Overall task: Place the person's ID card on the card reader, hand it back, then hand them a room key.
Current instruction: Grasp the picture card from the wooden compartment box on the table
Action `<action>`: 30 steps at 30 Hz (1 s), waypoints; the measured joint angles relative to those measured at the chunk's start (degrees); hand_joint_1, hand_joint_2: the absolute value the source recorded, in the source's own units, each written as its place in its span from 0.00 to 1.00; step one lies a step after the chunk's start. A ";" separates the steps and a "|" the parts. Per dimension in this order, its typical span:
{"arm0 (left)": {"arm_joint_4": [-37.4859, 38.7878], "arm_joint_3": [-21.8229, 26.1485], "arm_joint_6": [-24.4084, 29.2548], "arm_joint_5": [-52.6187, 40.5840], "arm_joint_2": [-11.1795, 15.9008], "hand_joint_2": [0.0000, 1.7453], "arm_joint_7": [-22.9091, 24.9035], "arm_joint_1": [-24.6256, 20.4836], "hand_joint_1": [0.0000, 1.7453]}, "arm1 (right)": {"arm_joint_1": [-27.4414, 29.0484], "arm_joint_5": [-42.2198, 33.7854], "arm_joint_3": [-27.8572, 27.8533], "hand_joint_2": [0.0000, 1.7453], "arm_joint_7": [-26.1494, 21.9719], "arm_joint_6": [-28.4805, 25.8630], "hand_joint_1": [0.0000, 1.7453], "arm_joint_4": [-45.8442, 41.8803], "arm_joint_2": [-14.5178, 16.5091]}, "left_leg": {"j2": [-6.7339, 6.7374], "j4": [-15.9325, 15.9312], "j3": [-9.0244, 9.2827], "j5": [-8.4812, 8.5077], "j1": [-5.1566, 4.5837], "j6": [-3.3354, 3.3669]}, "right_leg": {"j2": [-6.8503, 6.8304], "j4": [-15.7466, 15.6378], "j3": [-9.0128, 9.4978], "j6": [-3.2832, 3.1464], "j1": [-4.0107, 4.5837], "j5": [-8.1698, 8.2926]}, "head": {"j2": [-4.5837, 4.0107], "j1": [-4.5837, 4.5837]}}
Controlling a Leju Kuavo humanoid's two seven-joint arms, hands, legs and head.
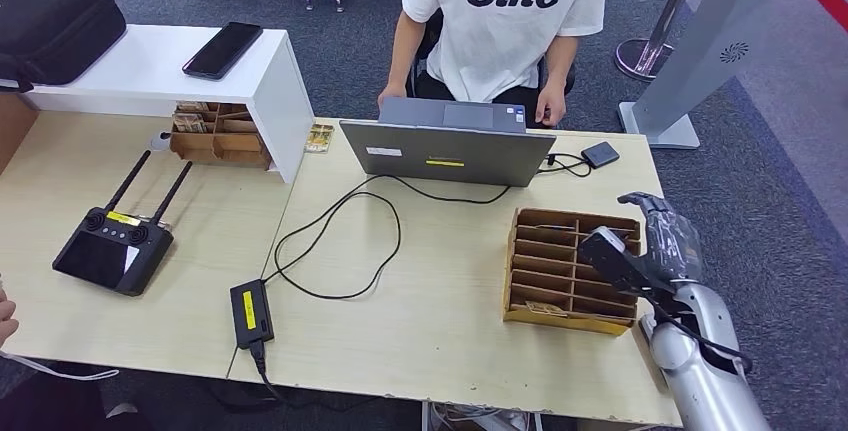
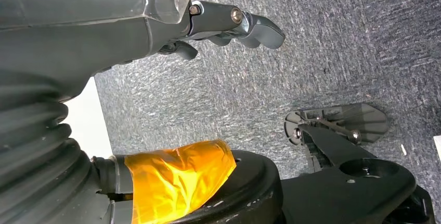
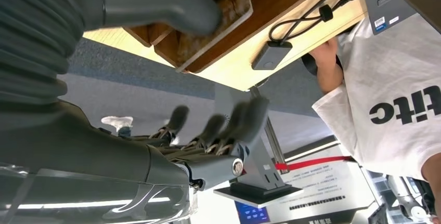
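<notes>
The right hand's fingers [image 3: 229,125] are closing, grasping nothing. The right hand [image 1: 655,241] hovers over the far right corner of the slotted box [image 1: 560,321], at the right end of the desk [image 1: 440,351]. The left hand [image 2: 229,24] hangs over the carpet with its fingers loose and nothing in them.

No ID card can be made out in either robot hand, in the person's hands or on the small dark reader [image 1: 600,154], which lies on the far right of the desk, just right of the laptop [image 1: 445,151]. The reader's top looks bare. I can't tell whether the reading and hand-back are done. With the hand over the box, I judge the step to be fetching a room key. A small flat item [image 1: 542,308] lies in a near-left slot; it is too small to tell whether it is a key. The handover to the person [image 1: 505,21], seated at the far side, is left to do.

Counted:
- one reader
- one laptop
- two slotted boxes, the other box [image 1: 215,146] being under the white shelf [image 1: 150,71] on the far left
- one phone [image 1: 222,49] on that shelf
- one controller [image 1: 112,249] with two antennas
- one power brick [image 1: 251,311]
- one black case [image 1: 50,16]
</notes>
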 joint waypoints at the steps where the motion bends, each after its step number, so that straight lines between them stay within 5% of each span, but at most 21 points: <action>1: 0.00 -0.01 0.00 0.00 0.00 1.00 0.00 0.00 0.00 | -0.08 0.00 0.01 1.00 0.01 0.00 0.86 0.13 0.06 | 0.00 0.00 0.00 0.00 0.00 0.00 | 0.00 0.00 0.00 0.00 0.00 0.00 | 0.00 0.00; 24: 0.00 -0.03 0.00 0.09 0.00 1.00 0.00 0.00 0.00 | -0.17 -0.03 0.29 1.00 0.08 0.24 0.82 0.35 0.15 | 0.00 0.00 0.01 0.00 0.00 0.00 | 0.00 0.00 0.00 0.00 0.00 0.00 | 0.00 0.00; 30: 0.00 -0.03 -0.06 0.18 0.00 1.00 0.00 0.00 0.00 | -0.16 0.14 0.37 1.00 0.32 0.17 0.54 0.38 0.15 | 0.00 0.00 0.01 0.00 0.00 0.00 | 0.00 0.00 0.00 0.00 0.00 0.00 | 0.00 0.00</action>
